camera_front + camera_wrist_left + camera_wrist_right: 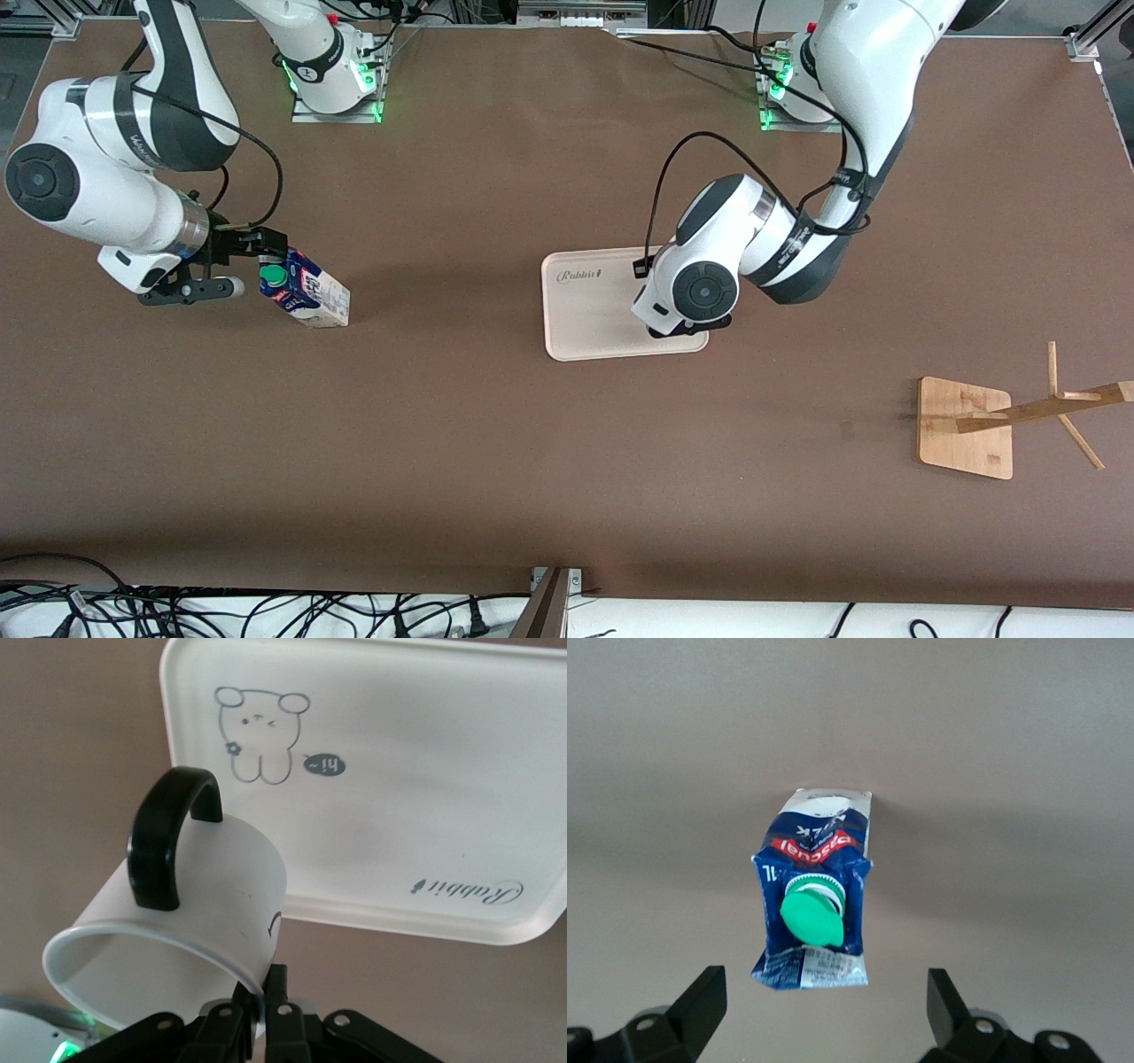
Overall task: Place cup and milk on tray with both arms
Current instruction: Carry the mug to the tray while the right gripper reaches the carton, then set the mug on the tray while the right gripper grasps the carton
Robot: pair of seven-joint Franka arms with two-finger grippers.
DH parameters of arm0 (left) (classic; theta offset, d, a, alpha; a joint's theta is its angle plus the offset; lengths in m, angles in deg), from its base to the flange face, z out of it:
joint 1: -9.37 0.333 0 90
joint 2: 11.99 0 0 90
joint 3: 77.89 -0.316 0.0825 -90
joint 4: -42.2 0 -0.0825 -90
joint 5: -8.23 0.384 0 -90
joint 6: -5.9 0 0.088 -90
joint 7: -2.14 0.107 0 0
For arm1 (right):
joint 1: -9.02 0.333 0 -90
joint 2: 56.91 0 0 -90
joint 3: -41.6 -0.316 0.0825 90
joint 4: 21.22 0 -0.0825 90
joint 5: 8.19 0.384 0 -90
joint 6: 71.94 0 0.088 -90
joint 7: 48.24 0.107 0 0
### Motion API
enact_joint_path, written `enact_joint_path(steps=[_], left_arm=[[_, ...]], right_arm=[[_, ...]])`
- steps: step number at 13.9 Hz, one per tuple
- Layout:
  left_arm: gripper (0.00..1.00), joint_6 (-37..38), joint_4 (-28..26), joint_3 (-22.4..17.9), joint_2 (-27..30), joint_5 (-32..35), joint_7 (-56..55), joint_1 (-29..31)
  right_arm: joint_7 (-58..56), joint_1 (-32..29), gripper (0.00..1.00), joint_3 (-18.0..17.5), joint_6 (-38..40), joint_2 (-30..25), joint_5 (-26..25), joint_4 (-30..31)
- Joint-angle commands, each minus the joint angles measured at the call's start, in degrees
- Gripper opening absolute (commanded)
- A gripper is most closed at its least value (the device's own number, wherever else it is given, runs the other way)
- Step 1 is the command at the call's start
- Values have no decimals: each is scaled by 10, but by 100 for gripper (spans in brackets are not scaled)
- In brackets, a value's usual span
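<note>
The milk carton point(306, 294), blue and white with a green cap, stands on the table toward the right arm's end. My right gripper point(246, 264) is open just beside its top. In the right wrist view the carton point(819, 904) sits ahead of the gripper point(824, 1010), not between the fingers. My left gripper point(264, 1014) is shut on the rim of the white cup point(208, 904), held tilted with its black handle up. It hangs over the edge of the cream tray point(425, 797). In the front view the left wrist hides the cup over the tray point(589, 315).
A wooden rack base point(966, 427) with slanted pegs stands toward the left arm's end, nearer to the front camera than the tray. Cables lie along the table's front edge point(266, 611). Brown tabletop lies between the carton and the tray.
</note>
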Motion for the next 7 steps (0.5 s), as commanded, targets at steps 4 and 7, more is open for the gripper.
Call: enact_joint_path(steps=[4, 7], left_arm=[[0, -36, 17, -3, -47, 3, -21, -16], [0, -36, 13, -3, -48, 4, -22, -15]], right_arm=[[2, 0, 99, -7, -83, -16, 9, 67], [2, 0, 89, -7, -92, -16, 9, 77]])
